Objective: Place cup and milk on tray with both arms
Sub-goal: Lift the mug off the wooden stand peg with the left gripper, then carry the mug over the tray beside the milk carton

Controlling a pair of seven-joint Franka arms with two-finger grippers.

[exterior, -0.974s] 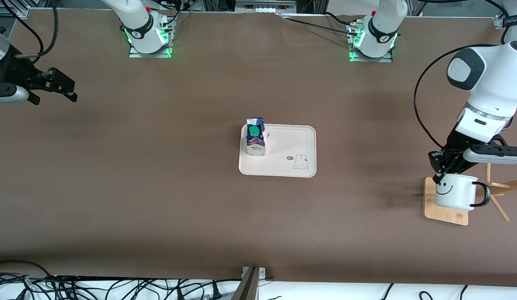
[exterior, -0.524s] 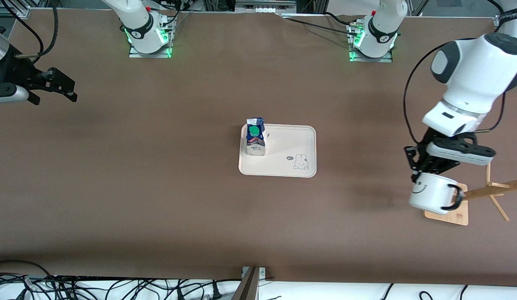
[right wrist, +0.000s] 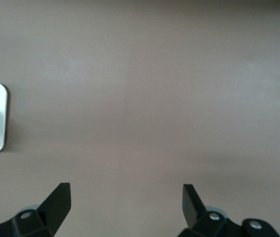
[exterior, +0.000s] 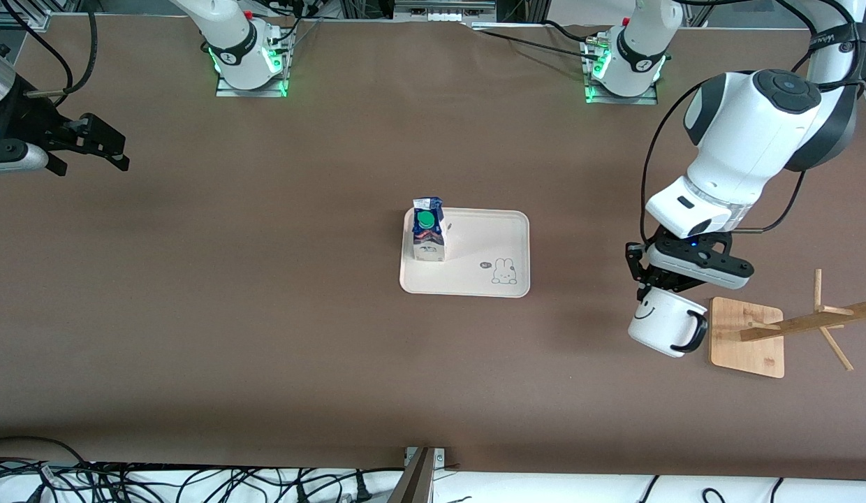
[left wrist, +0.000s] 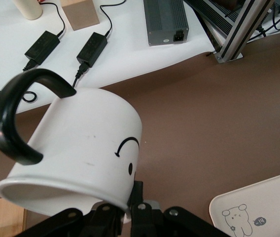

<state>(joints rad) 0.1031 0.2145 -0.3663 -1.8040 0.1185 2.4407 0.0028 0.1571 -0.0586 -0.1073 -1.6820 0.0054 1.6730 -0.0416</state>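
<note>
My left end effector [exterior: 649, 288] is clamped on the rim of the cup [exterior: 662, 324], holding it tilted in the air over bare tabletop [exterior: 265, 335] between the tray [exterior: 475, 279] and a wooden rack base [exterior: 747, 337]. The milk [exterior: 428, 229] stands on the tray's corner. My right end effector [exterior: 91, 143] waits at its end of the tabletop — fingers spread wide, nothing in them.
</note>
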